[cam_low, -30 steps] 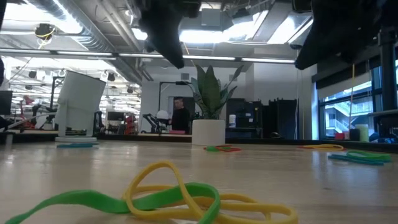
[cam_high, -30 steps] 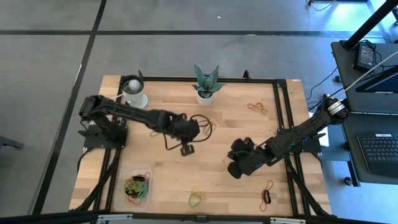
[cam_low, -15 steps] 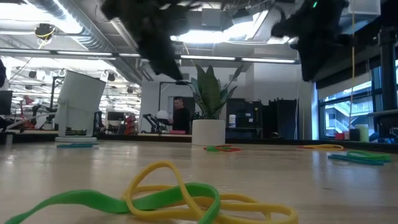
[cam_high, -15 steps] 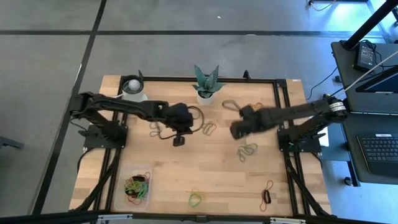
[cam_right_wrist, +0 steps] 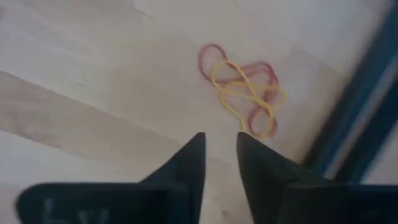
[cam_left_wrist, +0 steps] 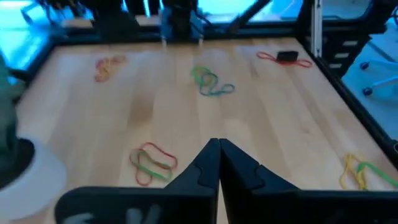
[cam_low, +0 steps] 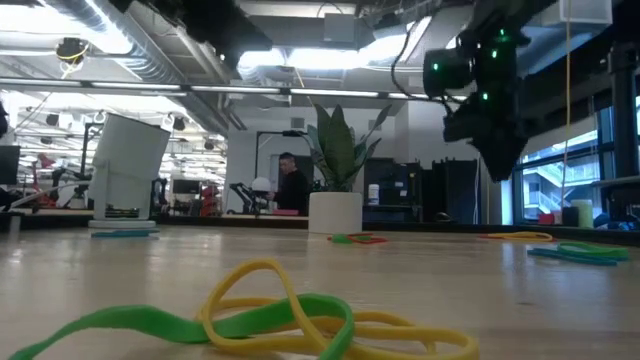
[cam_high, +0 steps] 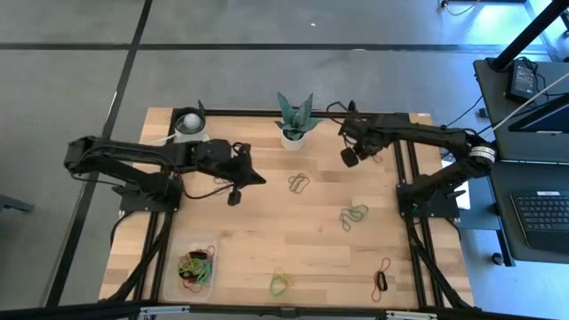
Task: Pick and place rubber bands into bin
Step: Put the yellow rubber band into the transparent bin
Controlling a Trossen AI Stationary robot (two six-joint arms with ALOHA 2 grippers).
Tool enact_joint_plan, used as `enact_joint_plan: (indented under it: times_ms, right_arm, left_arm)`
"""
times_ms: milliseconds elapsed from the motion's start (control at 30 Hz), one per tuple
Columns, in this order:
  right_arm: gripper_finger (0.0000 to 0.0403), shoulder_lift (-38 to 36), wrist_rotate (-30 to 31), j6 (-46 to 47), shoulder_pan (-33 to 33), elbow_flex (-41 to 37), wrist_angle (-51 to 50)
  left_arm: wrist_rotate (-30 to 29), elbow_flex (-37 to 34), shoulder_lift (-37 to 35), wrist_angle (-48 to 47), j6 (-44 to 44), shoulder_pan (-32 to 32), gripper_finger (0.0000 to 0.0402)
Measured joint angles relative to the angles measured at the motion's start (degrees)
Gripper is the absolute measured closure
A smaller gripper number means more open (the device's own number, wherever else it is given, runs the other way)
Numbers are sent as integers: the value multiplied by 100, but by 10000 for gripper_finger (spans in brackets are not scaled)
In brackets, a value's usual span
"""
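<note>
Count, left to right in the high view: one clear bin [cam_high: 195, 267] at the near left corner, holding a tangle of green, red and yellow bands. Loose rubber bands on the table sit in clusters: one dim loop by the left arm (colour unclear), one red/green cluster [cam_high: 299, 184] mid-table below the plant pot [cam_high: 293, 136], one yellow/green cluster [cam_high: 281, 284] at the near edge, one green cluster [cam_high: 354, 215] right of centre, one red loop with a small black block [cam_high: 381, 280] near the right front. A sixth, yellow/red cluster [cam_right_wrist: 244, 94] shows best in the right wrist view. Two arms, one white cup [cam_high: 190, 126] at the far left.

Left gripper [cam_high: 235, 197]: hovers over the left-centre of the table, jaws pressed together, nothing between them. The red/green cluster [cam_left_wrist: 152, 163] lies just ahead of its fingertips, the green cluster [cam_left_wrist: 211, 82] further out. Bin is well apart from it, toward the near edge.

Right gripper [cam_high: 349, 157]: up at the far right, near the frame rail. Fingers [cam_right_wrist: 186, 163] stand a narrow gap apart, holding nothing. The yellow/red cluster lies on the wood just beyond the tips, not touching them, beside the dark frame edge. Bin is across the table from it.
</note>
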Motion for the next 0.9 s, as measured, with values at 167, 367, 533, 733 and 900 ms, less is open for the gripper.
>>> enact_joint_plan:
  times_ms: [167,367,533,733,900]
  right_arm:
    - [255,18,-86,-683,-621,-519,716]
    - [222,217,-121,-992,-1288,-1110,1504]
    - [217,409,-171,-1413,-1522,-1468,2140]
    - [226,794,-252,-1757,-1552,-1568,2368]
    - [292,894,-308,-2061,-1546,-1562,2438]
  left_arm:
    - [-573,0,-341,1,26,5,400]
    - [-1565,0,-587,123,-198,4,400]
    - [-2144,0,-648,403,-133,4,400]
    - [-2426,2,-646,603,-184,4,400]
    - [-2506,2,-646,757,-444,4,400]
